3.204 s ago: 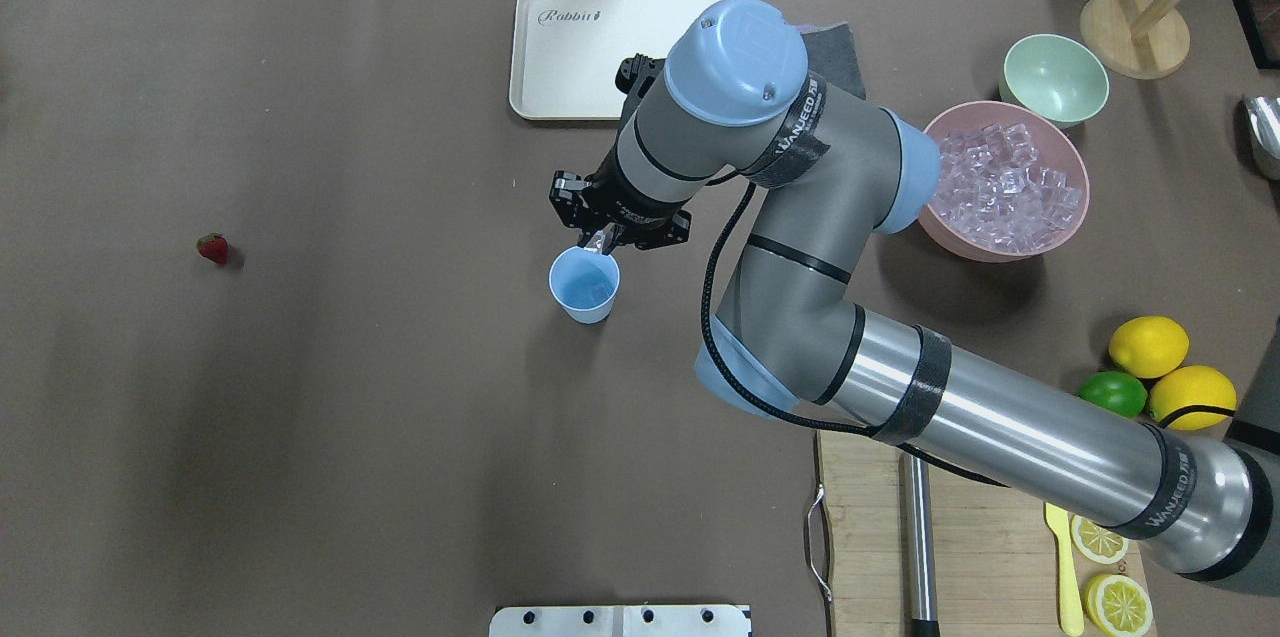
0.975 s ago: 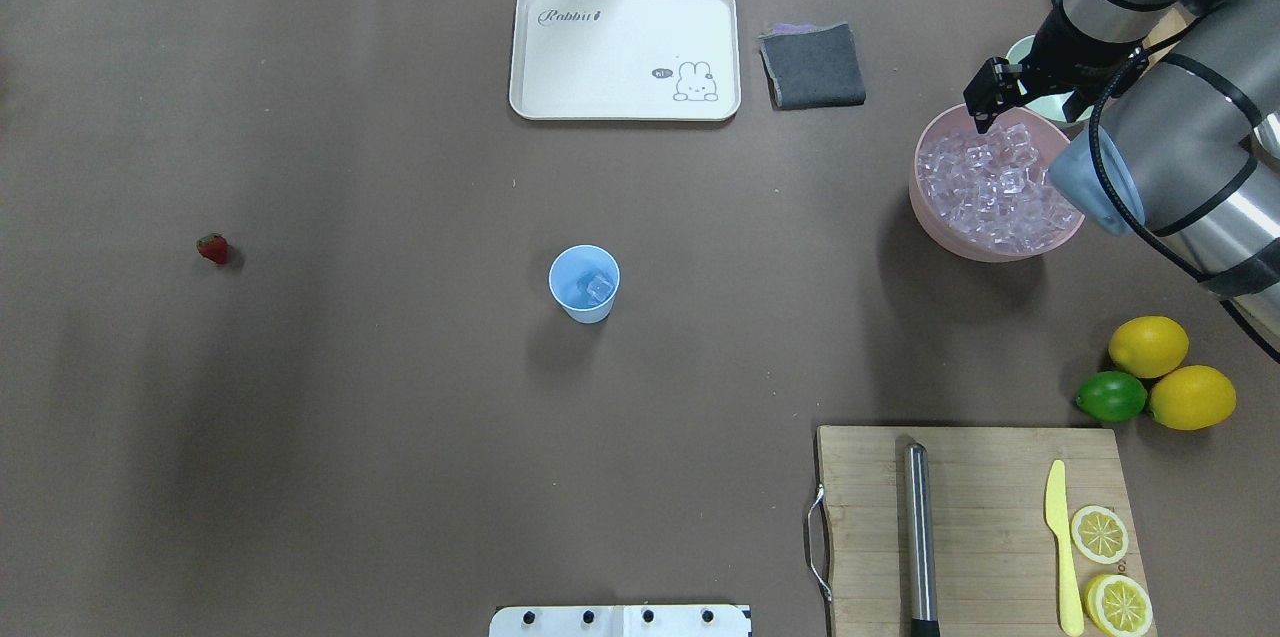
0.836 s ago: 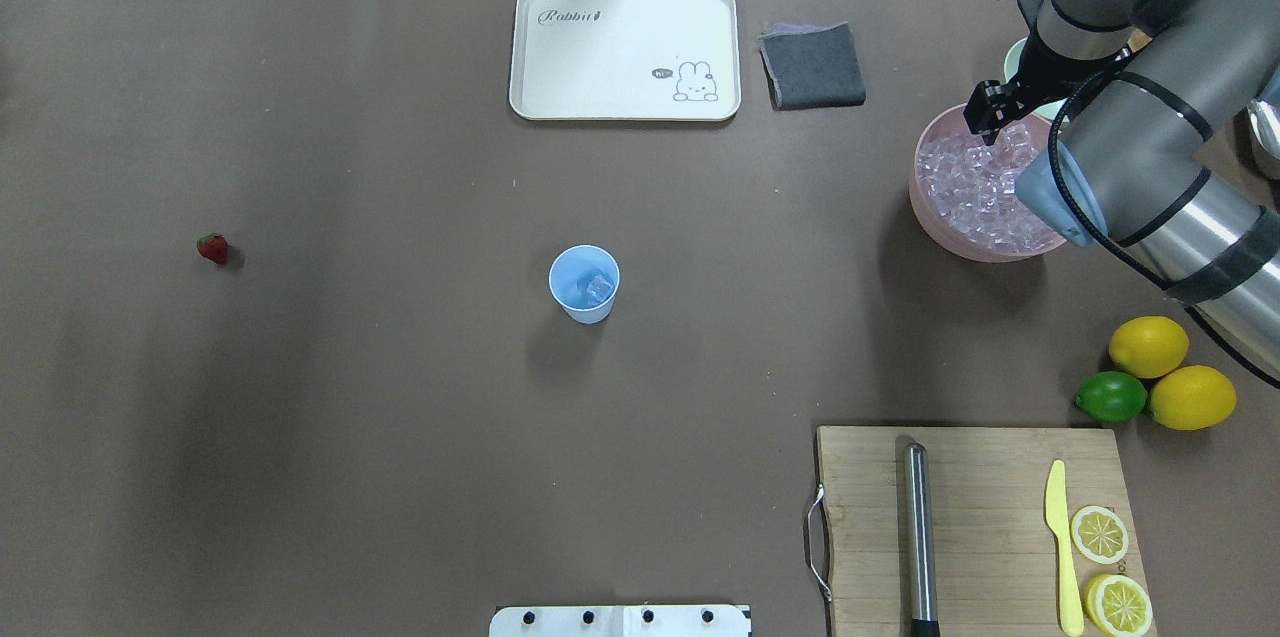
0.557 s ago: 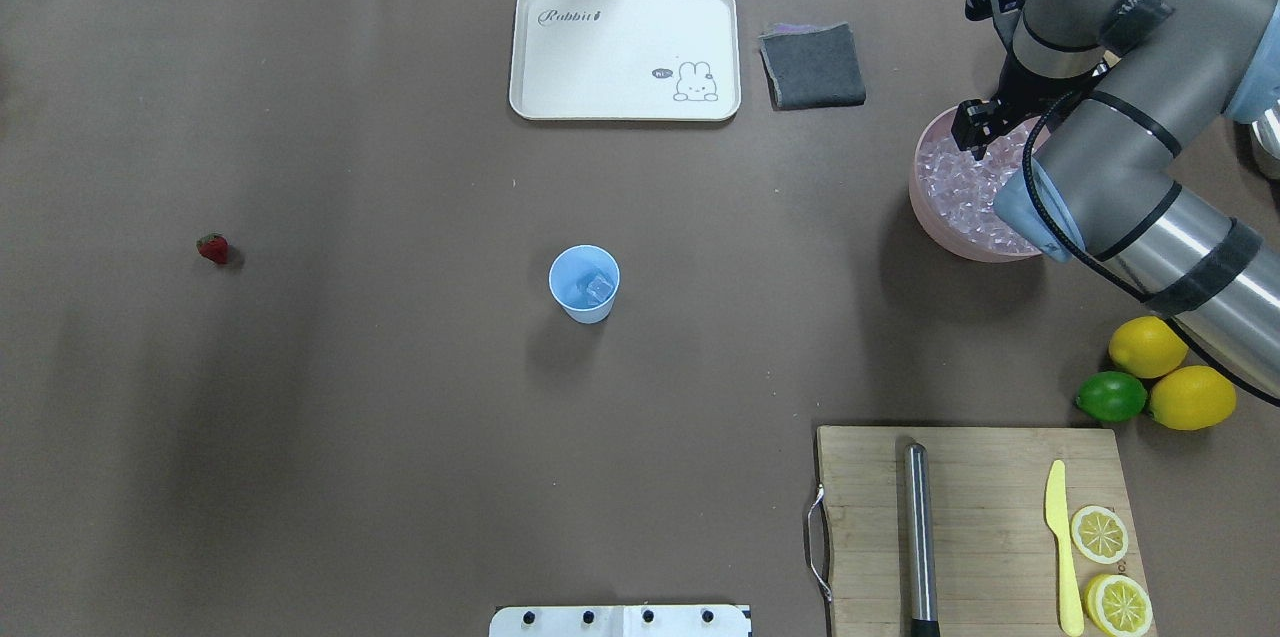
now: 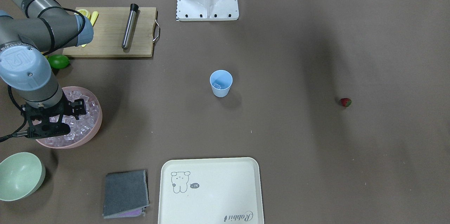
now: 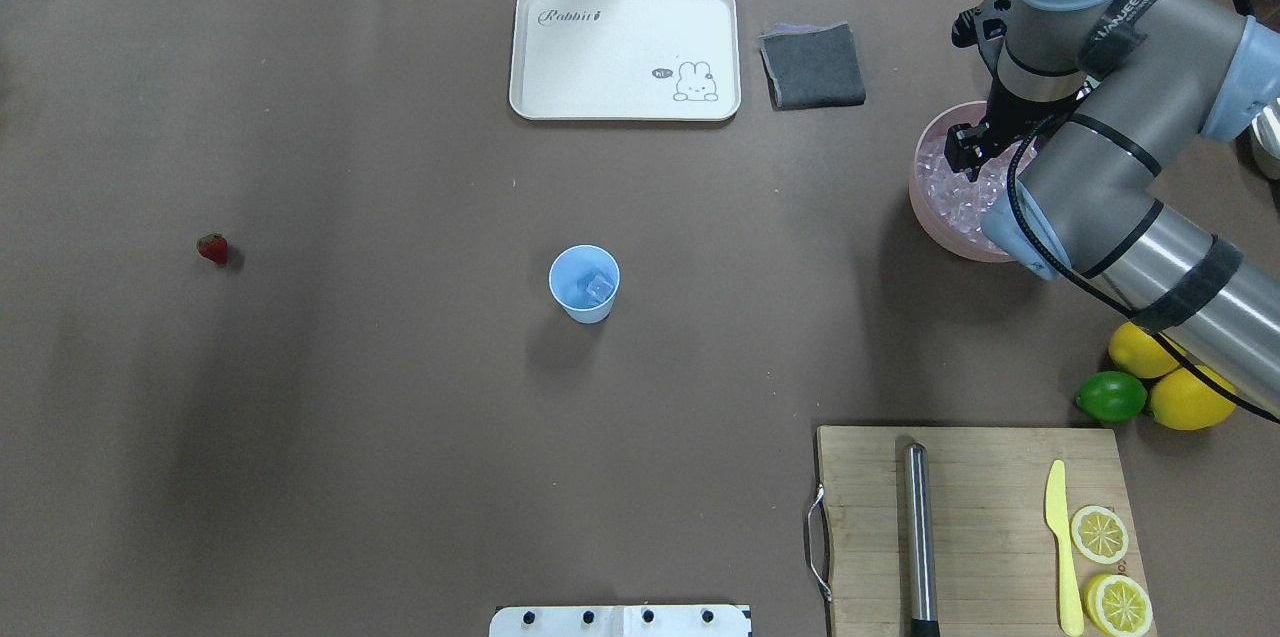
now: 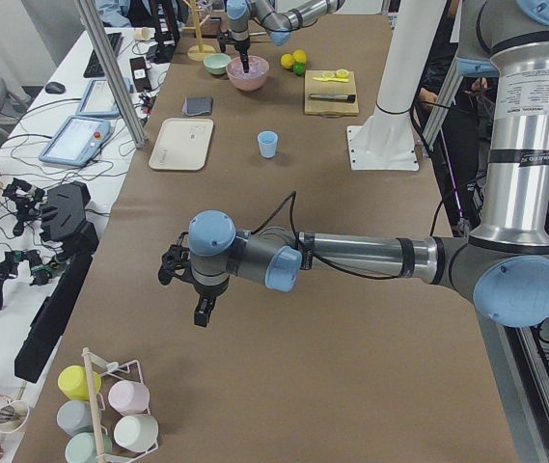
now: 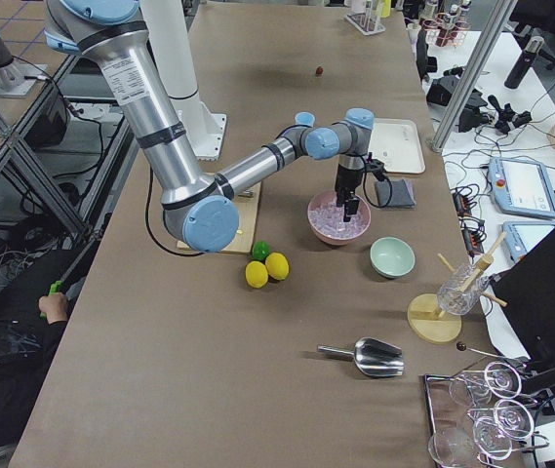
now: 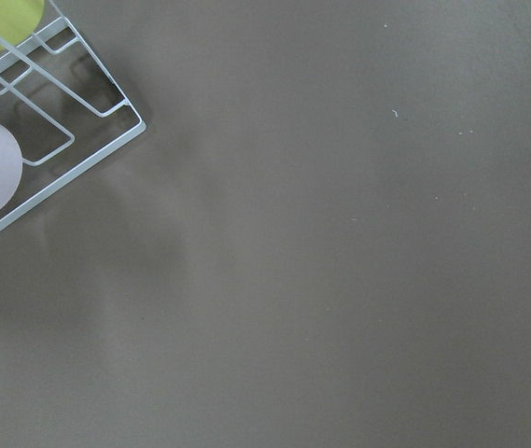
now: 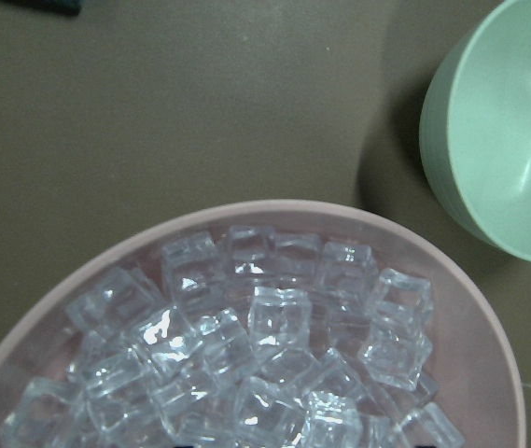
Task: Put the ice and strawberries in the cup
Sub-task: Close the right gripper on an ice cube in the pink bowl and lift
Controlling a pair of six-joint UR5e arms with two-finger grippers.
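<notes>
Right wrist-mounted camera looks straight down into the ice [image 10: 274,322], and two dark slivers at its bottom edge, set well apart, look to be the fingertips. On that reading the right gripper [image 6: 963,160] has its jaws spread with nothing between them. It hangs finger-down over the heap, which suits dropping onto a single cube instead of raking through the pile. The cubes lie jumbled and glassy, filling the pink bowl [image 10: 478,338], with the mint-green bowl [image 10: 508,131] just beside it and bare inside. Out at mid-table the cup [image 6: 584,283] stands upright and alone, open mouth up, one cube [image 6: 599,289] already resting in it. Judging by that, the ice part is begun and this is a reach for another piece. The spot seems chosen so that either arm can get to it. The strawberry [image 6: 212,248] lies on the brown table [image 6: 400,417] well apart from the cup, on the robot's left side and untouched. The left gripper [image 7: 200,311] hangs above bare table at that far end, near a wire rack [image 9: 60,140]. Whether its fingers are parted I cannot tell.
</notes>
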